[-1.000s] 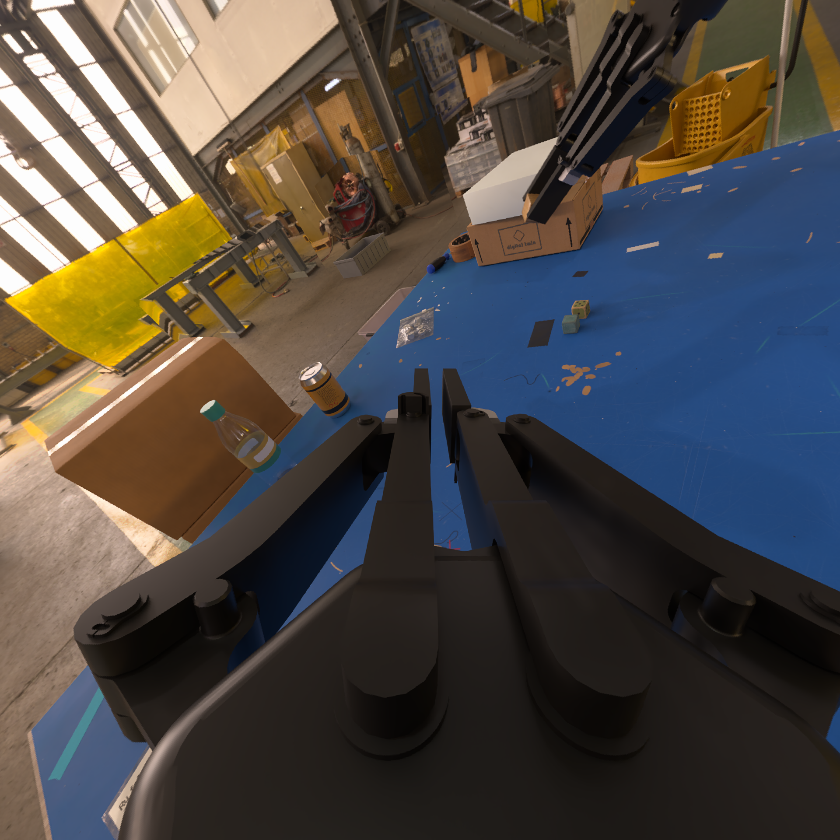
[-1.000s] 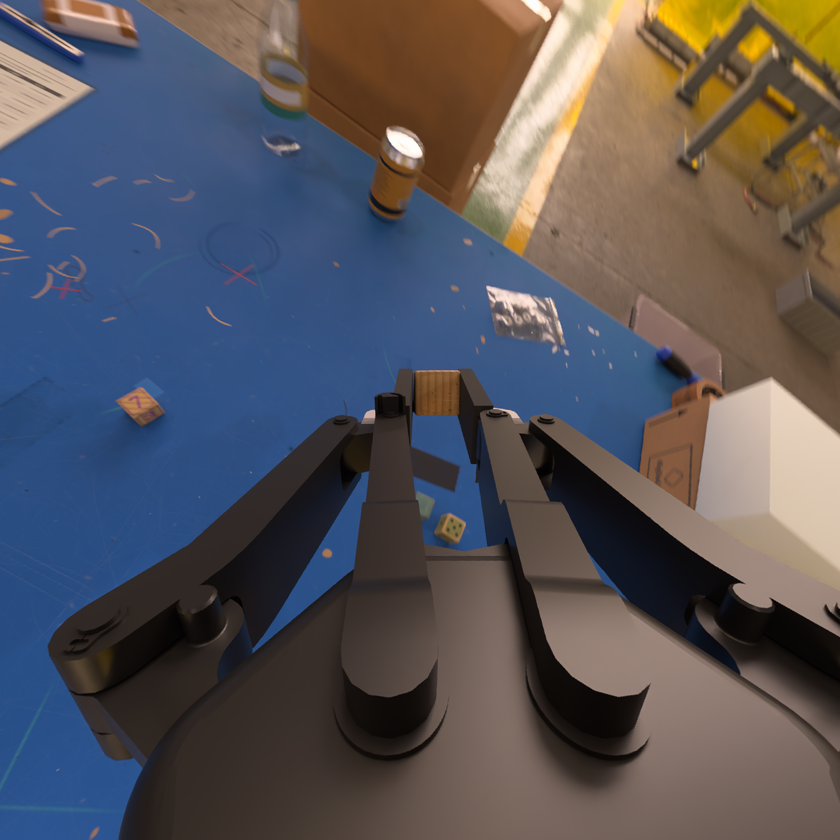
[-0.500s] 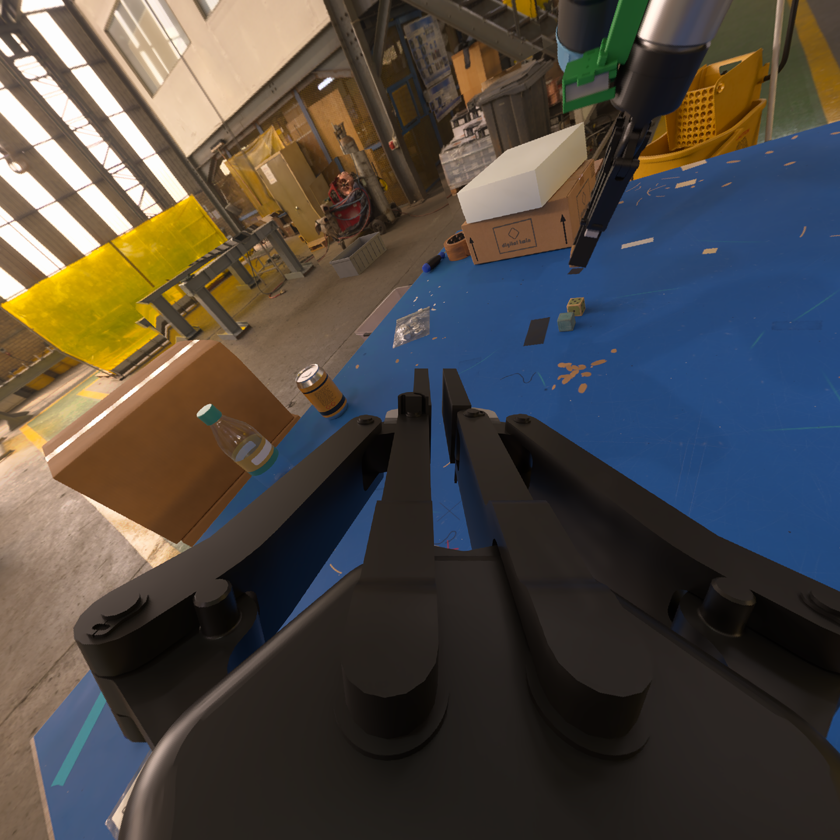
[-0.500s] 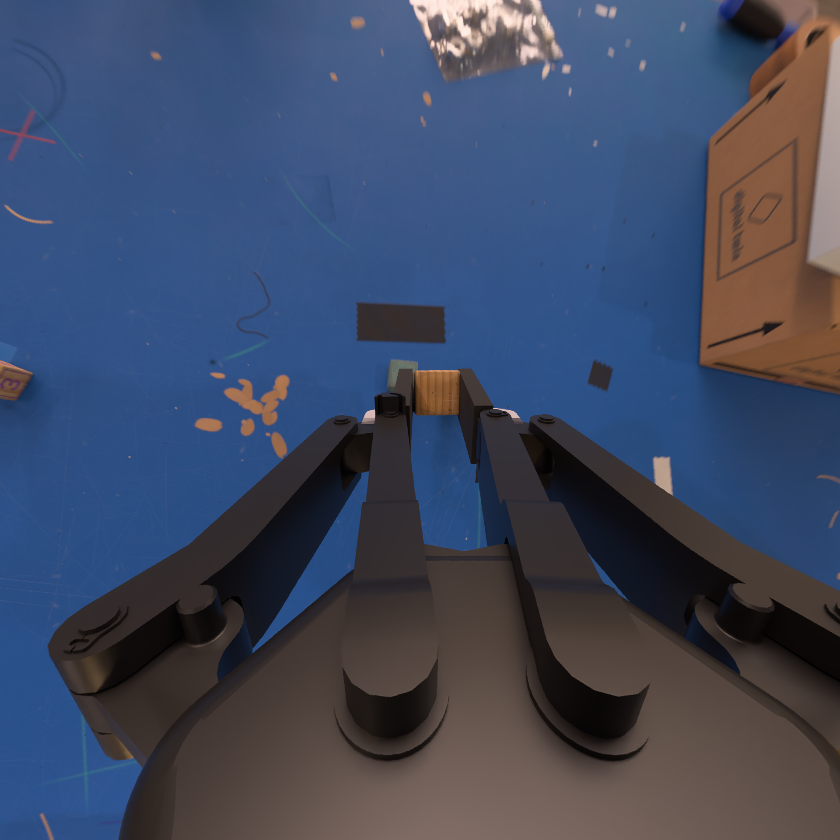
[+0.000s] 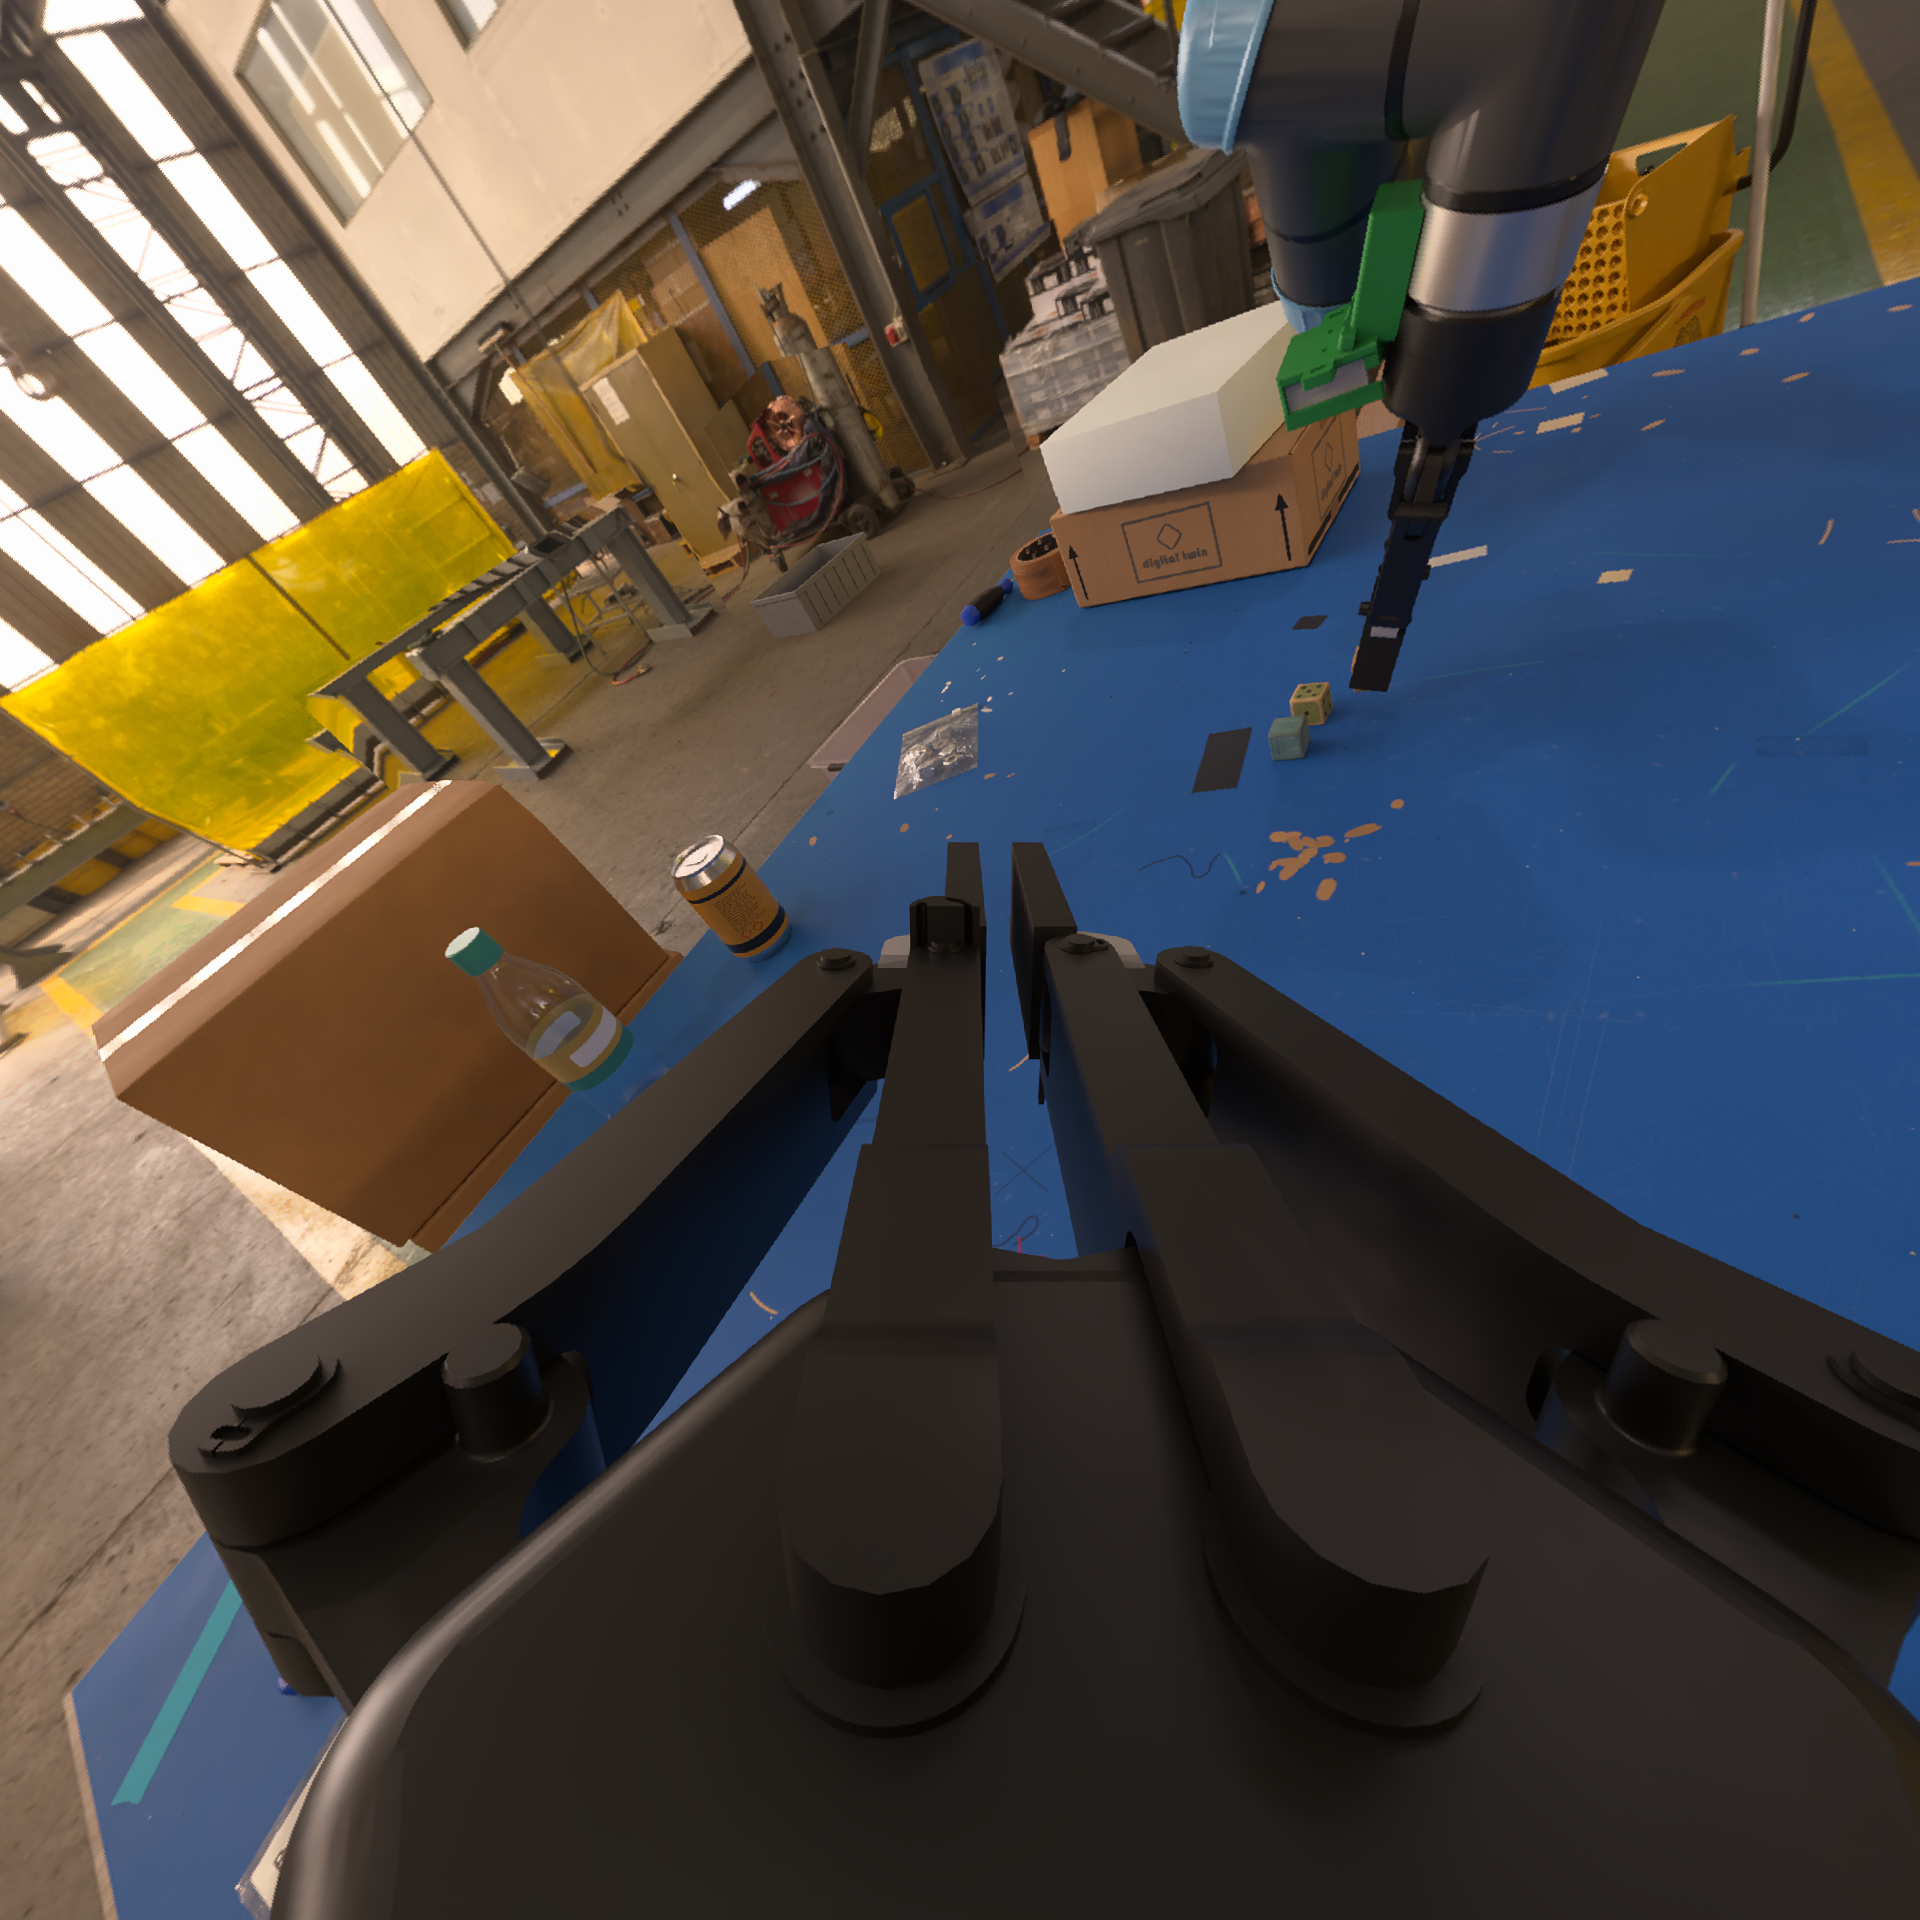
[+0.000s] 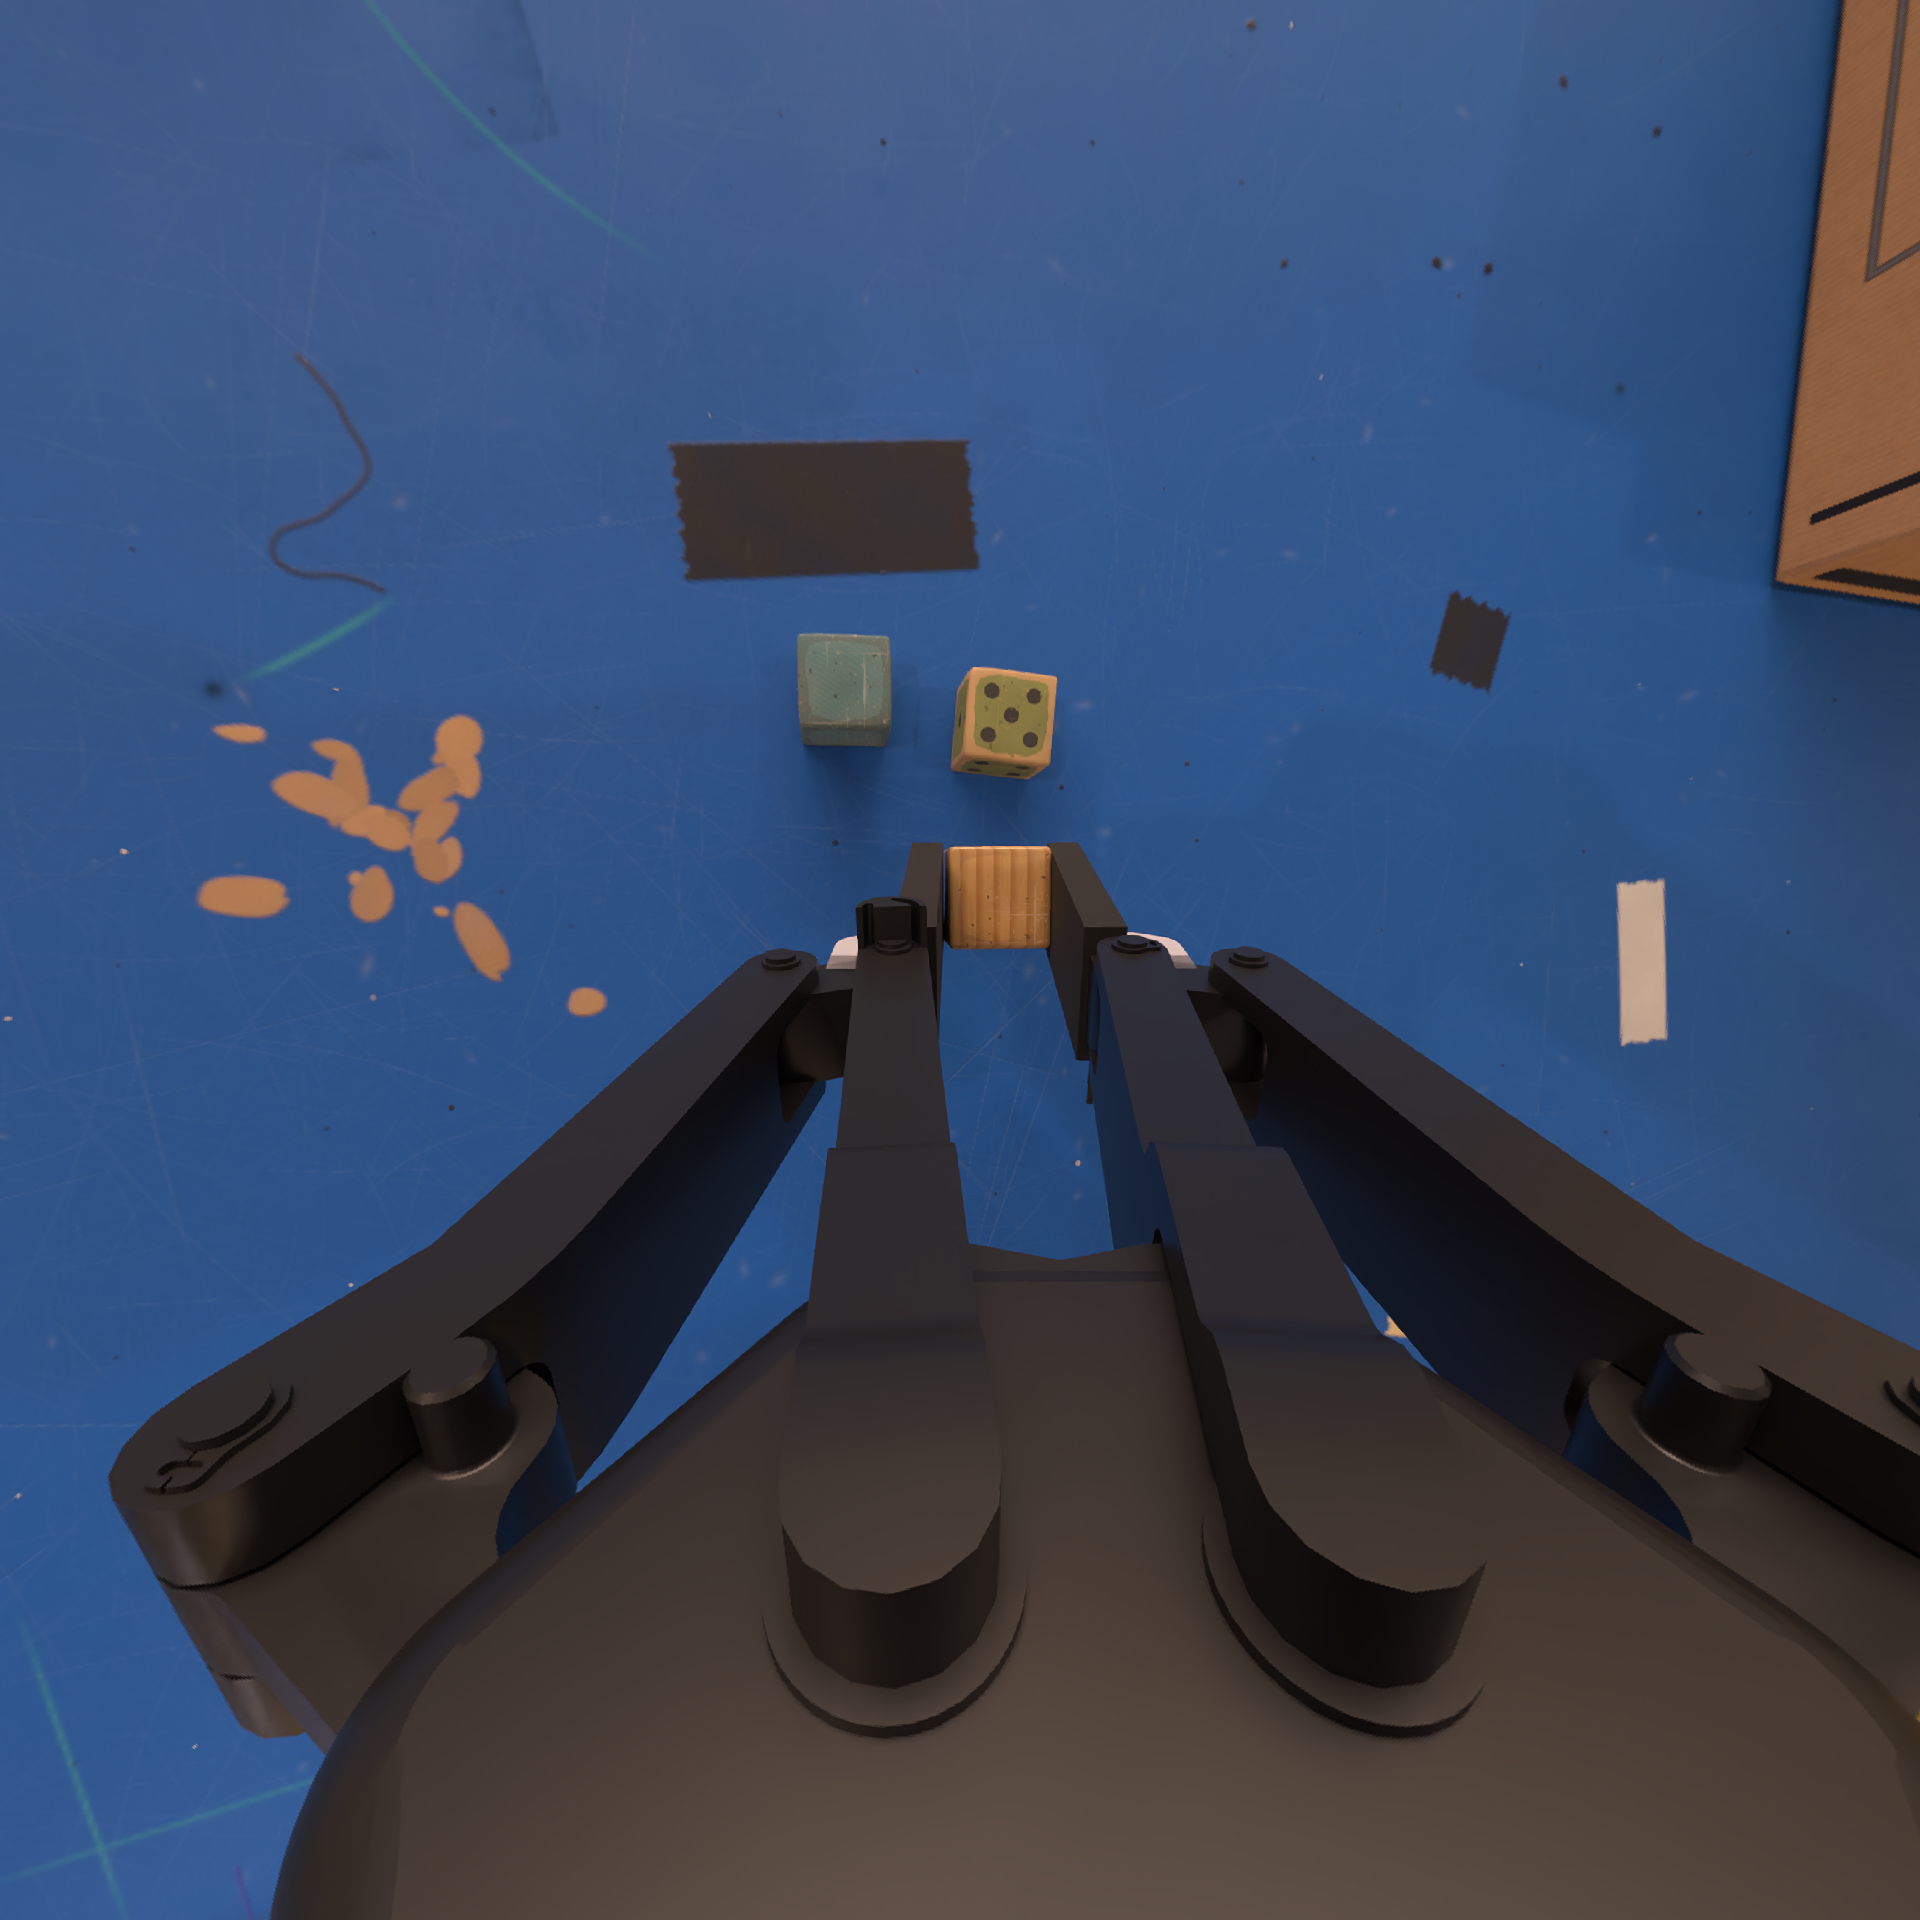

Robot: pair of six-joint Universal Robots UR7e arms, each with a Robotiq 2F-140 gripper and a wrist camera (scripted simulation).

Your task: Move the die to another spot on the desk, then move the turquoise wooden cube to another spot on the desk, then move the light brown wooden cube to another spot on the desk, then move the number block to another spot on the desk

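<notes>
My right gripper [image 6: 997, 883] is shut on the light brown wooden cube [image 6: 997, 896] and points straight down at the blue desk [image 6: 1351, 416], just short of the die [image 6: 1005, 722]. The turquoise wooden cube [image 6: 844, 688] sits left of the die. In the left wrist view the right gripper [image 5: 1374, 665] hangs low over the desk beside the die [image 5: 1310, 702] and the turquoise cube [image 5: 1288, 739]; the held cube is hidden there. My left gripper [image 5: 995, 883] is shut and empty above the desk's left part. The number block is out of view.
A cardboard box [image 5: 1195, 530] with a white slab [image 5: 1164, 416] on it stands at the desk's far edge; its corner shows in the right wrist view [image 6: 1860, 312]. A can [image 5: 730, 896], a bottle [image 5: 545, 1013] and a foil bag [image 5: 938, 746] sit near the left edge. Black tape [image 6: 826, 507] lies beyond the cubes.
My right gripper has tilted to point straight down and dropped toward the desk with the light brown cube, ending beside the die. The left gripper has stayed put.
</notes>
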